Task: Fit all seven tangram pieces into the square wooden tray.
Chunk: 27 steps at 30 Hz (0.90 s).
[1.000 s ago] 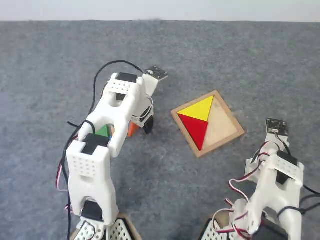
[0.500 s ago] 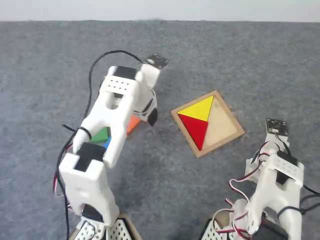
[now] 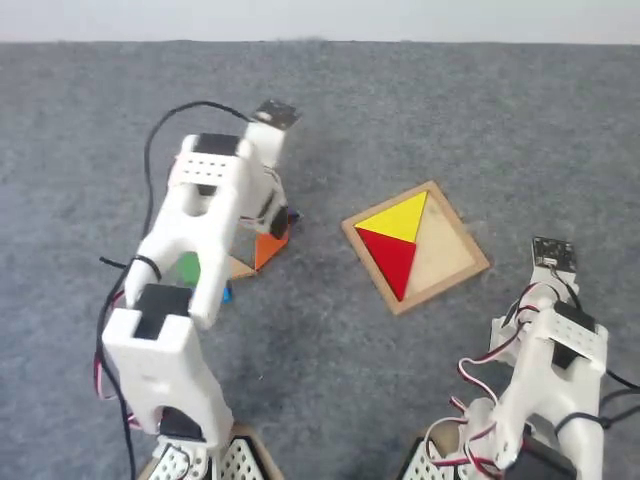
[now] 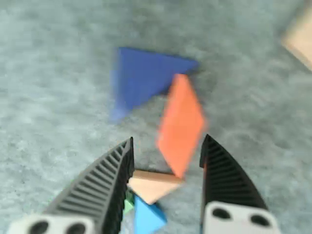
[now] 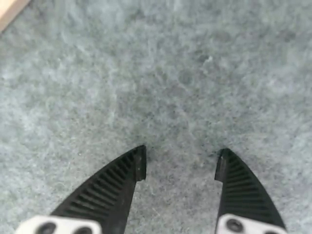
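Note:
The square wooden tray [image 3: 455,262] lies right of centre and holds a yellow triangle [image 3: 400,215] and a red triangle [image 3: 390,258]. The other pieces lie loose on the carpet beside my left arm [image 3: 205,225]: an orange parallelogram [image 3: 268,248], a tan triangle [image 3: 240,267], a green piece [image 3: 185,268] and a small light blue piece [image 3: 227,293]. My left gripper [image 4: 167,146] is open above them. The orange parallelogram [image 4: 180,124] lies between its fingertips, a dark blue triangle [image 4: 146,75] beyond and the tan triangle [image 4: 151,183] closer in. My right gripper [image 5: 180,161] is open over bare carpet.
Grey carpet covers the whole table. My right arm [image 3: 550,350] stands at the front right, just in front of the tray. A tray corner [image 5: 9,7] shows at the edge of the right wrist view. Both arm bases sit at the front edge.
My left arm has swung left, away from the tray, uncovering the orange and tan pieces. The right arm and the tray have not moved.

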Each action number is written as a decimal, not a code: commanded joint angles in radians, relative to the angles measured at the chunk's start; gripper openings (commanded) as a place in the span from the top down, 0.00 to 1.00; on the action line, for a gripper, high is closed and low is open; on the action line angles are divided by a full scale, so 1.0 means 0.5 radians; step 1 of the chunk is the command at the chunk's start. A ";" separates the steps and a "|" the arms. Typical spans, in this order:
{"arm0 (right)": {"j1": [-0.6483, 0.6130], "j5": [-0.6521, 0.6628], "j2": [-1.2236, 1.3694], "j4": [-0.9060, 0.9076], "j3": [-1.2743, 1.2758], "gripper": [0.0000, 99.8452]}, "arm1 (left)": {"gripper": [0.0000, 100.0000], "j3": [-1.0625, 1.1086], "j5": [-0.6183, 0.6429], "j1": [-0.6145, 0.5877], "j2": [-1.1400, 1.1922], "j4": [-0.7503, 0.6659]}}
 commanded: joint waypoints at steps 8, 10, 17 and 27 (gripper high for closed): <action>-0.023 -0.021 0.075 -0.044 -0.034 0.75 | 0.78 -0.143 -0.080 -0.104 0.233 -0.218; -0.023 -0.021 0.075 -0.044 -0.034 0.75 | 0.78 -0.140 -0.080 -0.068 0.316 -0.218; -0.023 -0.021 0.075 -0.044 -0.034 0.75 | 0.78 -0.137 -0.064 0.086 0.423 -0.190; -0.023 -0.021 0.075 -0.044 -0.034 0.75 | 0.87 -0.137 0.193 0.390 0.295 0.077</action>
